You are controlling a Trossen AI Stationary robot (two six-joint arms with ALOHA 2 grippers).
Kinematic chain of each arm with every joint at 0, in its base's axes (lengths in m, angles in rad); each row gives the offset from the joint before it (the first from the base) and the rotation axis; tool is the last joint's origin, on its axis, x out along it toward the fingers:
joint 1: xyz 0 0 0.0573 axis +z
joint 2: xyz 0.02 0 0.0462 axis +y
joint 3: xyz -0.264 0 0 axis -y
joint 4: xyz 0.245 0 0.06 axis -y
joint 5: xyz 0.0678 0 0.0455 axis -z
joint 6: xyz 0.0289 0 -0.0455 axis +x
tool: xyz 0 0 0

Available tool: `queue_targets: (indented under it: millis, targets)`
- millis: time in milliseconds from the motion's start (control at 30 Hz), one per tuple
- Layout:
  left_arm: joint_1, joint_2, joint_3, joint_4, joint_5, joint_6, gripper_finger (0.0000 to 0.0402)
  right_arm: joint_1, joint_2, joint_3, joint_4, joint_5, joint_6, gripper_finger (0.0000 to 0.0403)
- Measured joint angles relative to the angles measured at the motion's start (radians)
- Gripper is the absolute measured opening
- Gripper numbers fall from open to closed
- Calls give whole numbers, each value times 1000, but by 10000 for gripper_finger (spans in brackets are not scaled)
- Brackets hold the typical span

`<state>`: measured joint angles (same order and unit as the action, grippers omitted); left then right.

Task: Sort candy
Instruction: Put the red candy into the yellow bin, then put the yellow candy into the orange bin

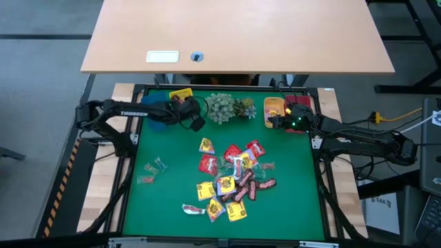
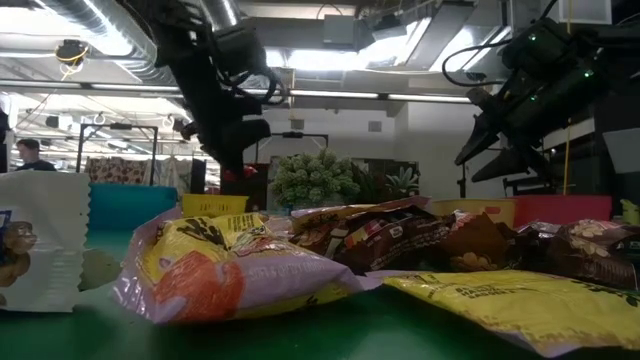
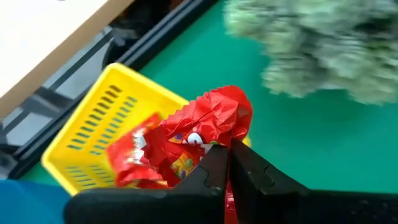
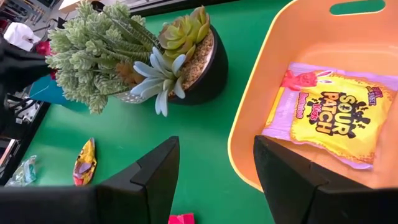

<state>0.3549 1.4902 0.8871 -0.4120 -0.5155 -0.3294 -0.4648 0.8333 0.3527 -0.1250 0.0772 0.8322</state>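
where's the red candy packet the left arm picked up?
In the left wrist view, the red packet is pinched in the shut left pincer, above the yellow bin, beside the plant.

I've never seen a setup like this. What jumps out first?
A heap of bright red, yellow and brown wrapped candy sits mid-table on the green mat. At the far edge, the left gripper pinches a crinkled red candy packet over the small yellow slotted bin. The right gripper hangs open by the orange bin, which holds a yellow sweet packet.

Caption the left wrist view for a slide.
Left gripper shut on a red candy packet, held above the yellow bin, with the plant cluster beyond.
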Motion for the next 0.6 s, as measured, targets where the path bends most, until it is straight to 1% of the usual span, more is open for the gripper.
queue_targets:
  millis: [100,200,467,600]
  targets:
    - [33,0,0,0,1,0,4,0,0,0,0,0,0,206]
    - [51,0,0,0,2,0,20,0,0,0,0,0,0,206]
    - [80,0,0,1,1,0,104,0,0,0,0,0,0,206]
    - [80,0,0,1,2,0,133,0,0,0,0,0,0,206]
